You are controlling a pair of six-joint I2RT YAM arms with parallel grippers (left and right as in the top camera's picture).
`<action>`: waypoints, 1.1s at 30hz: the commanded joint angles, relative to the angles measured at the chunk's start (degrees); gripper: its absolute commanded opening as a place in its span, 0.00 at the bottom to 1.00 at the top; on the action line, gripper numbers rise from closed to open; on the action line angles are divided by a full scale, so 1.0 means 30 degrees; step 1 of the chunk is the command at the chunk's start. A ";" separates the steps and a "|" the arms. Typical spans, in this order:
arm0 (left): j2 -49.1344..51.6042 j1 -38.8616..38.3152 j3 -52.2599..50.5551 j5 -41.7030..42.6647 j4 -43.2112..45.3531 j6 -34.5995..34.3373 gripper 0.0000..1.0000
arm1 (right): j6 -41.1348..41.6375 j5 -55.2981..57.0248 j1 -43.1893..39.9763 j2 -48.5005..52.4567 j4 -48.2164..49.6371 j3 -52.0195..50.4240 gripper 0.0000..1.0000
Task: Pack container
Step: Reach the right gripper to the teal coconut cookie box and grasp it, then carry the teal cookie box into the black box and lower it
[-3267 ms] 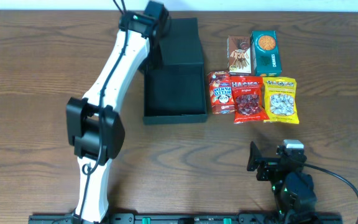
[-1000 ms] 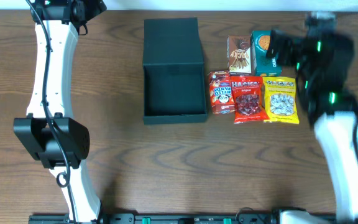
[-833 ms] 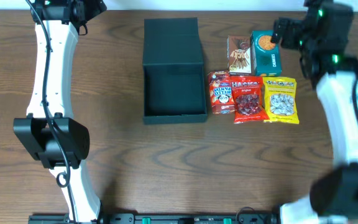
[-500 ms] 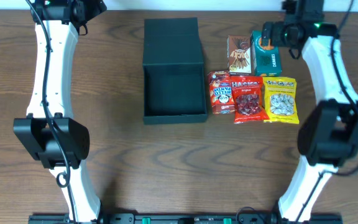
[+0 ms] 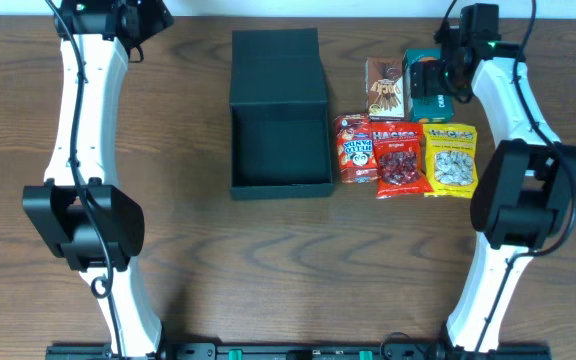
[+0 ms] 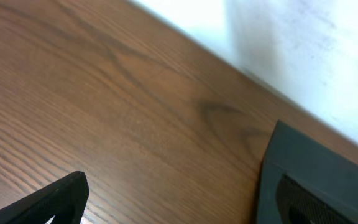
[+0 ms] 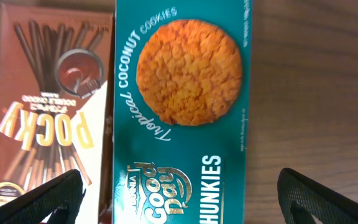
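The container (image 5: 280,120), a matte black box, lies open at the table's back middle with its flap lid flat behind the empty tray. One corner of the container (image 6: 316,165) shows in the left wrist view. My left gripper (image 5: 140,14) hangs open over bare wood at the far left back, well apart from the box; in its own view the left gripper (image 6: 182,205) holds nothing. My right gripper (image 5: 430,72) is open above the teal cookie carton (image 5: 434,103). Seen from the wrist, the right gripper (image 7: 182,205) straddles the carton (image 7: 179,106) without closing on it.
Right of the container lie a brown Pocky box (image 5: 385,88), a red Hello Panda packet (image 5: 353,148), a red sweets packet (image 5: 400,162) and a yellow packet (image 5: 451,160). The Pocky box (image 7: 48,106) touches the carton's left side. A white wall (image 6: 303,43) borders the table's back edge.
The right arm has reached in from the front and come over the teal carton, jaws still wide. The left arm has risen and swung out to the far left.
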 commanded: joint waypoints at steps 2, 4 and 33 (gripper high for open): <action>-0.0007 0.0051 -0.0109 0.0007 0.0080 -0.0102 0.98 | -0.0510 -0.0131 0.0095 0.0758 -0.0080 0.0481 0.99; -0.0007 0.0051 -0.0109 0.0007 0.0095 -0.0109 0.98 | -0.0503 -0.0131 0.0146 0.1049 -0.0087 0.0481 0.99; -0.0007 0.0051 -0.0109 0.0007 0.0095 -0.0102 0.97 | -0.0335 0.0430 0.0554 0.1763 -0.0095 0.2135 0.70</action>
